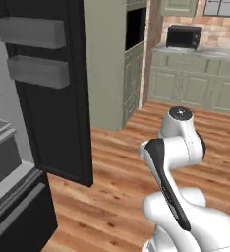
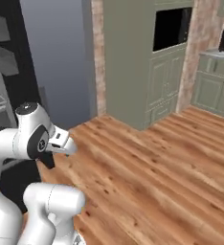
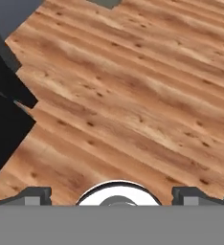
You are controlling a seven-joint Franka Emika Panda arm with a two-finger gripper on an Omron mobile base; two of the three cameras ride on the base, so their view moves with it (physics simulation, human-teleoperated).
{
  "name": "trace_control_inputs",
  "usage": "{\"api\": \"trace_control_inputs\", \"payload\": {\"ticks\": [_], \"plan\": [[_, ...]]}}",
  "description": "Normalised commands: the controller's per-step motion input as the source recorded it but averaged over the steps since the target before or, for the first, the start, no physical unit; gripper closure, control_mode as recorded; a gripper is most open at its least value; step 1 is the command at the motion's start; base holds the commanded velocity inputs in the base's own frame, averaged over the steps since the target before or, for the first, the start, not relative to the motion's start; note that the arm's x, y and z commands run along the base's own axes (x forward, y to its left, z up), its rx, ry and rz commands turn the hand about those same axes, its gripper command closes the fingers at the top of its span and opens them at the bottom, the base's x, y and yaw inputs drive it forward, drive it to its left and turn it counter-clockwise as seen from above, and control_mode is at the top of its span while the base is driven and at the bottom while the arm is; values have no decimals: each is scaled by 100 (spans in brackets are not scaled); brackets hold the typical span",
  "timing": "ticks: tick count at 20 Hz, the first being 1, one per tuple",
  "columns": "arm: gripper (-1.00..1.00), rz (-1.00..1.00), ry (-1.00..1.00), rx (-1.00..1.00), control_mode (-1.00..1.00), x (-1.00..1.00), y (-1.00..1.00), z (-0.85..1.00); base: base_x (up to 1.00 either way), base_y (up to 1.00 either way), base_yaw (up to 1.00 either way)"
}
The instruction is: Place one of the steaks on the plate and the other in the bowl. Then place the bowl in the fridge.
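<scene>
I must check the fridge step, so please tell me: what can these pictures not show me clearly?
- Fridge inside, left base view: cut off by the left edge, so whether the bowl is on a shelf cannot be told.
- Fridge door bins, left base view: seen from the side, contents hidden.
- Gripper, hand view: fingertips cut by the bottom edge; jaws stand wide, nothing between them.

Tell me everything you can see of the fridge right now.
The fridge is black and stands open. Its door swings out over the wood floor, edge toward the left base camera, carrying two grey door bins on its inner face. Grey interior shelves show at far left, above a black bottom drawer front. Nothing touches the door.
</scene>
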Motion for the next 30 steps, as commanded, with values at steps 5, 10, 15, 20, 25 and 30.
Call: {"api": "trace_control_inputs", "payload": {"ticks": [5,10,15,20,25,30], "plan": [[-100,0,0,0,100,0,0,0,0,-2,-80],[-100,0,0,0,100,0,0,0,4,0,-82],[-100,0,0,0,100,0,0,0,49,2,-38],[-100,0,0,0,100,0,0,0,89,-15,2],[-100,0,0,0,100,0,0,0,100,-25,10],[-100,0,0,0,100,0,0,0,100,-49,7]]}}
